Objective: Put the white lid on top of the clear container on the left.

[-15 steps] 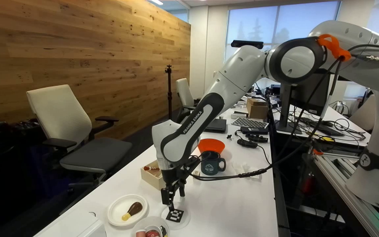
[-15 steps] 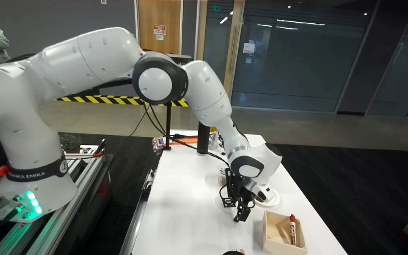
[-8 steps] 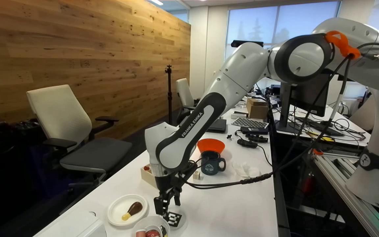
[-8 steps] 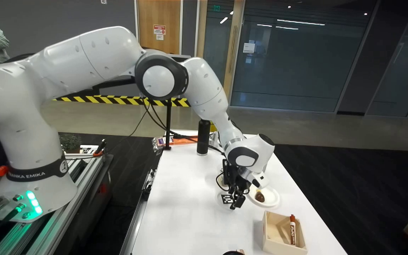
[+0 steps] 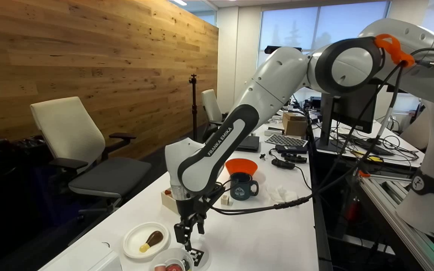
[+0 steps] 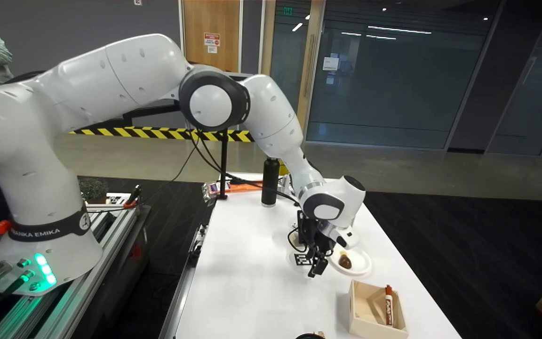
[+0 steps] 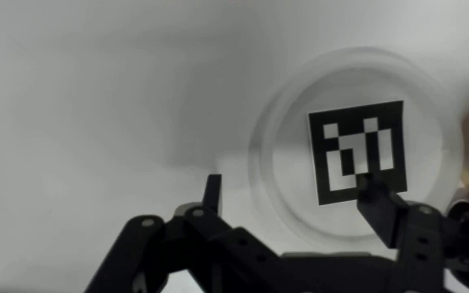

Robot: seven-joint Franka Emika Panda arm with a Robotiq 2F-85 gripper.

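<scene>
White plastic with a bold black pattern (image 5: 196,257) on top: that is the white lid (image 7: 358,146), a round one, lying flat on the bench (image 7: 75,122) beneath my tool (image 7: 290,179). My fingers (image 7: 213,195) are spread, and nothing is held between them. In the wrist view, one fingertip hangs beside the lid, past its rim, while the other reaches in over the pattern; whether either touches plastic, I cannot tell. The clear container (image 5: 166,254) stands just left of the lid in an exterior view, reddish pieces (image 5: 173,267) inside, its top apparently uncovered.

I take the step in hand to be the approach to the lid; lifting and placing are not yet done. Since the lid looks wider than my spread, I would not try to straddle it whole. Better to set one finger outside the rim and one inside, sink low, and press together softly, so it doesn't skid. Then comes a level lift and a lowering centred over the container.
</scene>
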